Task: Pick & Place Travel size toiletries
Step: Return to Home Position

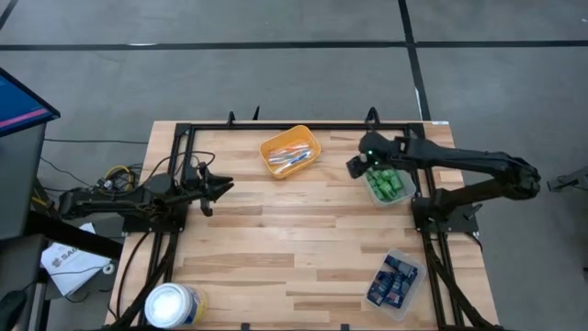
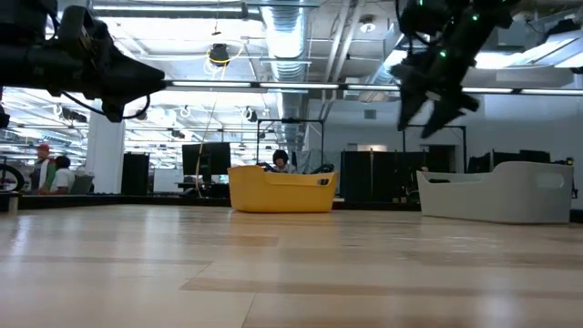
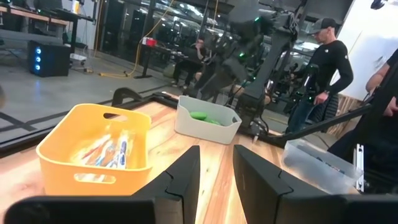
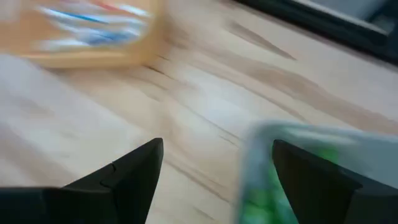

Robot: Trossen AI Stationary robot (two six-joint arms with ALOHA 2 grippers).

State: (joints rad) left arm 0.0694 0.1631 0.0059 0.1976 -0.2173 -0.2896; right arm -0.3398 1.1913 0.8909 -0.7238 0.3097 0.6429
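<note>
While the right gripper [image 1: 356,165] hangs spread and empty over the gray bin's [image 3: 208,129] edge, the green bottles [image 1: 387,184] lie inside it.
Seen from above, the bin sits right of centre just below the frame's mid-height. The sticks [image 1: 289,158] fill the orange tray [image 1: 312,138] at upper centre, and navy packets [image 1: 390,280] lie in the clear tray [image 1: 415,267] at lower right. The left gripper [image 1: 223,187], at middle left, is slightly parted, holding nothing.
</note>
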